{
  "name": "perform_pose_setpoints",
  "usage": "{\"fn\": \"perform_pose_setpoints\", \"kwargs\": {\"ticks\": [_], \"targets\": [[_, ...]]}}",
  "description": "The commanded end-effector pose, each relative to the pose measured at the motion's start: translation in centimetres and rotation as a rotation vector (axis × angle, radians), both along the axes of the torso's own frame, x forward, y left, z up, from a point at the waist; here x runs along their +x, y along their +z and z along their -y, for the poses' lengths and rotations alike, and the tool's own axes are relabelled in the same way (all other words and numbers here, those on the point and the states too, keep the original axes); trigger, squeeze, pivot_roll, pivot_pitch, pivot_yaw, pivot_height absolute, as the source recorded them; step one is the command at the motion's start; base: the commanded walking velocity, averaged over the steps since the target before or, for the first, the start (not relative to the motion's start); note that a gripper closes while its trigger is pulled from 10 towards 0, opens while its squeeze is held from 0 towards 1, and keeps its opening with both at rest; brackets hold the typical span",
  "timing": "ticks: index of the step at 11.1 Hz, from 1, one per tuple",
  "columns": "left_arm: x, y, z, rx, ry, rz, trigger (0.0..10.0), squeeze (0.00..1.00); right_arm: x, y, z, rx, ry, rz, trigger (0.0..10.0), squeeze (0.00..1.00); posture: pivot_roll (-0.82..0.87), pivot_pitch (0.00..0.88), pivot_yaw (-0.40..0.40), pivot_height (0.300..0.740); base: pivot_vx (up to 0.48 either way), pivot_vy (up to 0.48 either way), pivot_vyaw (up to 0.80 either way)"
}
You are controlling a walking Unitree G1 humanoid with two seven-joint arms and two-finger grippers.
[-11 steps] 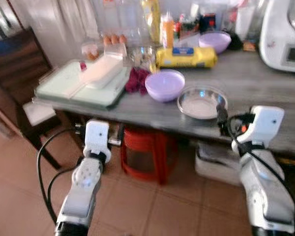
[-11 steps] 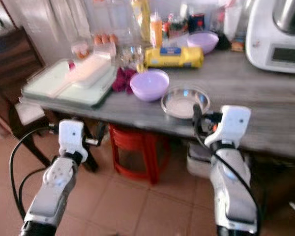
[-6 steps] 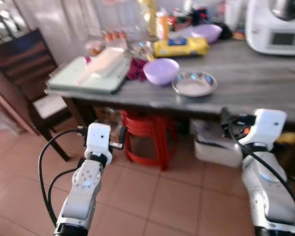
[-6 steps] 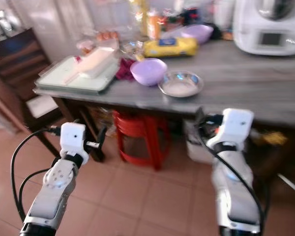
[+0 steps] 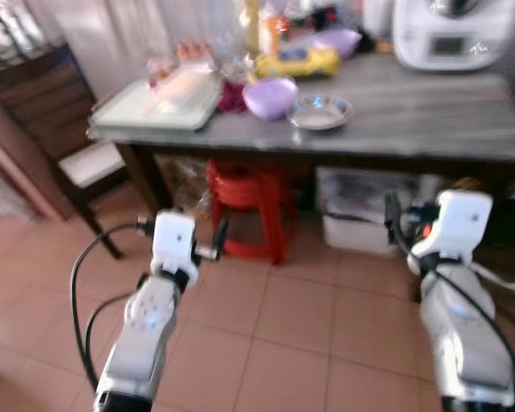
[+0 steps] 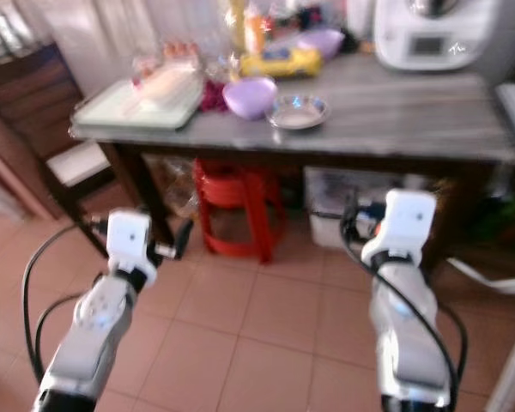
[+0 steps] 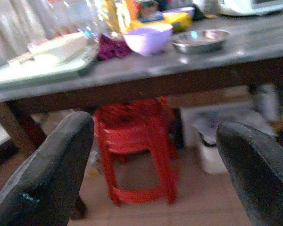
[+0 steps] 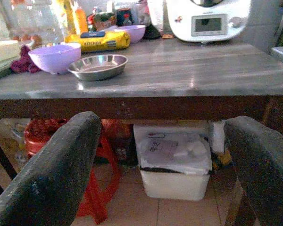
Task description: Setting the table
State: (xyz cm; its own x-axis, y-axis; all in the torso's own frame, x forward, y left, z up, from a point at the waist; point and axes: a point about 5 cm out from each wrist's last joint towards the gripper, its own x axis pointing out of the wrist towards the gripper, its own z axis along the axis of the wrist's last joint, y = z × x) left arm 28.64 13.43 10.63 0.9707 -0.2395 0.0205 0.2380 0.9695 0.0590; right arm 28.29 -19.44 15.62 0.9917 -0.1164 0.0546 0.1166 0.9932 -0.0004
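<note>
Your left gripper [image 7: 146,165] hangs low over the terracotta tiled floor [image 5: 300,318] with its two black fingers [image 7: 47,169] spread wide and nothing between them; your right gripper [image 8: 165,169] is at about the same height on the other side, its fingers [image 8: 52,169] equally parted and empty. Both are well short of the long grey wooden table [image 8: 188,70], whose dark front edge runs across in front of you. Under the table, straight ahead of your left gripper, stands a red plastic stool [image 7: 132,141], and ahead of your right gripper sits a white plastic bin [image 8: 174,160] with crumpled paper on top. A dark wooden chair with a pale seat [image 5: 86,163] stands off the table's left end. On the tabletop, the shallow round steel dish [image 8: 97,66] lies near the front edge, shiny and empty as far as you can see, with the lilac plastic bowl [image 8: 54,56] just beside it on the left. Left of that is a dark red crumpled cloth [image 7: 111,47], then a pale green tray [image 5: 150,107] carrying a white rectangular box [image 7: 61,47]. Behind the bowls lie a yellow packet [image 8: 99,41] and a second lilac bowl [image 8: 129,32], with bottles too blurred to tell apart. A white kitchen appliance with a small screen [image 8: 207,21] stands at the back on the right.
</note>
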Motion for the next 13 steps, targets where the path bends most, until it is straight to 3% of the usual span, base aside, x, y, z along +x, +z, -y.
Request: {"fn": "perform_pose_setpoints", "kwargs": {"ticks": [1, 4, 8, 13], "targets": [[0.2, 0.8, -0.3, -0.008, -0.005, 0.030, 10.0, 0.00, 0.1, 0.7, -0.5, 0.012, 0.026, 0.031, 10.0, 0.00, -0.11, 0.050, 0.131, 0.740, 0.000, 0.000, 0.00], [0.0, 1.1, 0.1, -0.013, -0.035, 0.045, 10.0, 0.00, 0.0, 0.8, -0.5, 0.029, 0.027, 0.032, 10.0, 0.00, -0.11, 0.061, 0.127, 0.740, 0.000, 0.000, 0.00], [0.0, 1.1, 0.1, -0.020, -0.041, 0.040, 10.0, 0.00, 0.0, 0.7, -0.9, 0.045, 0.038, 0.031, 10.0, 0.00, -0.10, 0.068, 0.129, 0.740, 0.000, 0.000, -0.69], [-0.4, 1.2, 0.1, -0.025, -0.038, 0.036, 10.0, 0.00, -0.1, 0.7, -1.9, 0.045, 0.056, 0.048, 10.0, 0.00, -0.09, 0.093, 0.127, 0.740, 0.000, -0.101, 0.00]]}}
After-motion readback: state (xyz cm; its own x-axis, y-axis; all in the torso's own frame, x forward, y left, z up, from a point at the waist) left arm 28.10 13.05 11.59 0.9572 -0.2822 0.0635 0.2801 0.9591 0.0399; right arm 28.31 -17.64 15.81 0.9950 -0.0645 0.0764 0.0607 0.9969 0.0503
